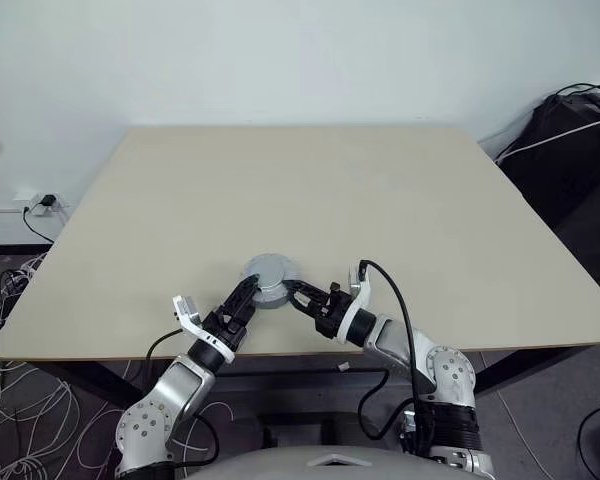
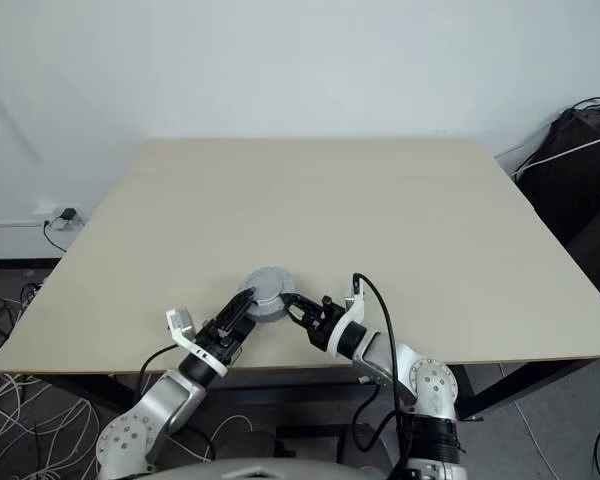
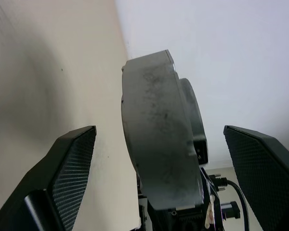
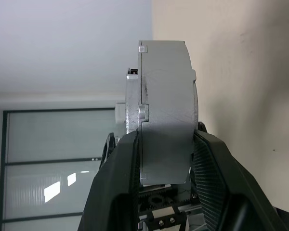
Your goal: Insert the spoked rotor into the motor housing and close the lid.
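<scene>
Here the right gripper [image 1: 298, 295] clamps the grey motor housing [image 1: 268, 279] above the table [image 1: 400, 200]; the left gripper [image 1: 242, 297] straddles it, wide open. Closing likely comes next.

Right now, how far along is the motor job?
No separate rotor lies on the table; whether it is inside, I cannot tell. The right claw grips the housing by its rim, held above the table; the left claw brackets it, open. The lid looks on, but full seating is unclear.
</scene>
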